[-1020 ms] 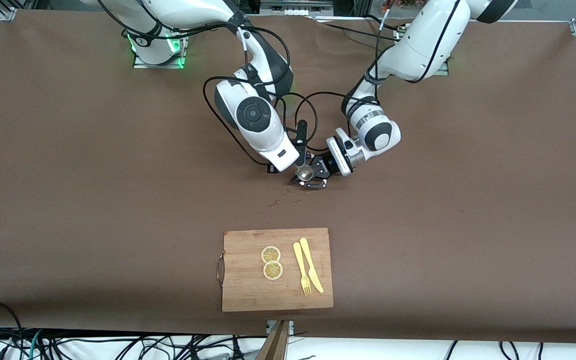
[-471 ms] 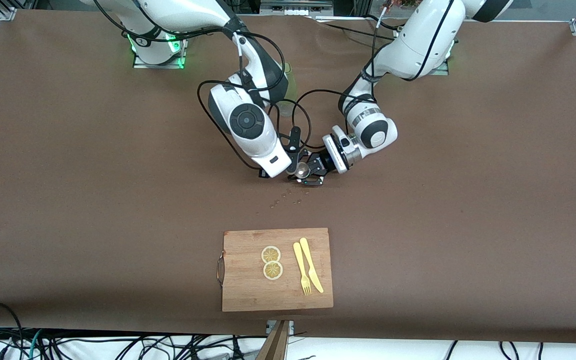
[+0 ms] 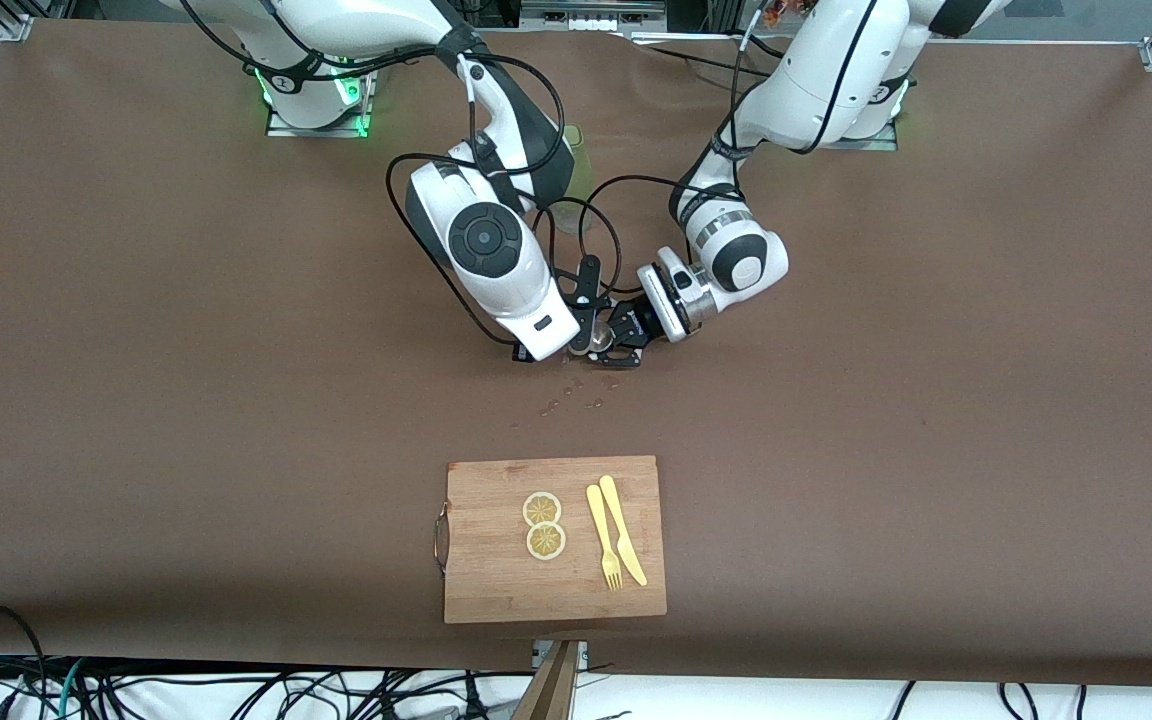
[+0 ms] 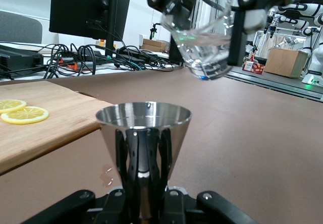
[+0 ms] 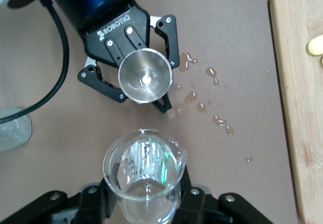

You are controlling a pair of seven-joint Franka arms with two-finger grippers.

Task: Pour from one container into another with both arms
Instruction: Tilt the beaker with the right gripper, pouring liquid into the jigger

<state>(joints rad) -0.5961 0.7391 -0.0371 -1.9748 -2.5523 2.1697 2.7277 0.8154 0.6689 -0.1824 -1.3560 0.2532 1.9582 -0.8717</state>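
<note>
A: Where are the containers now?

B: Both are up in the air over the middle of the worktop (image 3: 136, 400). The left end effector (image 3: 617, 345) is clamped on the stem of a small steel cone cup (image 4: 143, 120), mouth upward. The right end effector (image 3: 577, 341) is closed around a clear glass beaker (image 5: 145, 169), which in the left wrist view hangs just above and beside the cone, tilted with its rim toward it.

A: Is anything flowing?

B: I see no stream. A little clear liquid sits in the beaker's base. The cone's inside looks dry and shiny from the right wrist view.

A: What has changed over the last second?

B: Both arms have carried their loads together a short way toward the right arm's end of the worktop. The two end effectors stayed shut on their containers throughout. The right arm's wrist now covers more of the cone in the front view than it did before.

A: What does that mean for the pour?

B: I'd judge the spout is being lined up over the cone's mouth; the pour itself looks not yet begun, or paused.

A: Anything else around?

B: Spilled droplets (image 3: 576, 395) lie on the worktop just nearer the front camera than the grippers. Nearer still is a wooden cutting board (image 3: 496, 580) with two lemon slices (image 3: 543, 525), a yellow fork (image 3: 604, 540) and a knife (image 3: 624, 530). None of these has moved.
</note>
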